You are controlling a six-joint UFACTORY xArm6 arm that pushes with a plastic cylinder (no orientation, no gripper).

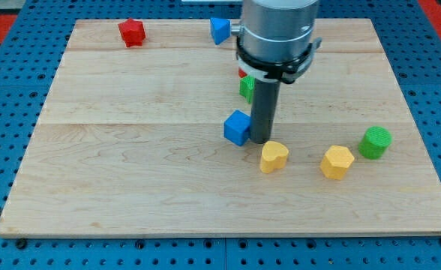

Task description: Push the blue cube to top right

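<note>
The blue cube (237,127) sits near the middle of the wooden board (130,165). My tip (260,140) stands right beside it, touching or almost touching its right side. The dark rod rises from the tip into the grey arm body at the view's top. A second blue block (220,30), of unclear shape, lies at the board's top edge, left of the arm.
A red star-like block (131,32) lies at top left. A green block (246,88) and a bit of red block (242,73) are partly hidden behind the rod. A yellow heart-like block (274,157), a yellow hexagonal block (337,162) and a green cylinder (375,142) lie at lower right.
</note>
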